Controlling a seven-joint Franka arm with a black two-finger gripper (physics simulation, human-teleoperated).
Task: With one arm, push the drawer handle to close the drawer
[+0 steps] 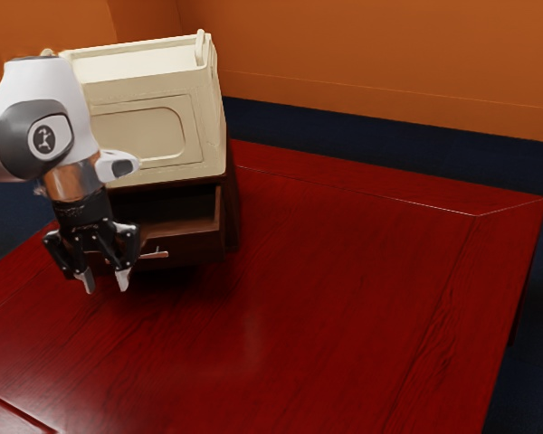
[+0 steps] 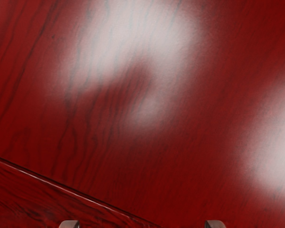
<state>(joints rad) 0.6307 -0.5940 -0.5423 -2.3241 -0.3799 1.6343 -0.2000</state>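
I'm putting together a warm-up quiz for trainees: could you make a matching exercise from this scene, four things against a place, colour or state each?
Things:
1. Drawer
2. End effector
3. Table
4. Cream box

Descriptions:
A. Red
B. Above the drawer
C. Pulled out
D. Fingers apart

Right pairs: 1-C, 2-D, 3-A, 4-B

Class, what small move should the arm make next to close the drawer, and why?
I'd probably ease the open black two-finger claw toward the slim, silver-grey bar handle, lining up for a push: the dark brown wooden drawer stands open, and in the exterior view the claw hangs close by the handle, mostly toward that view's left.
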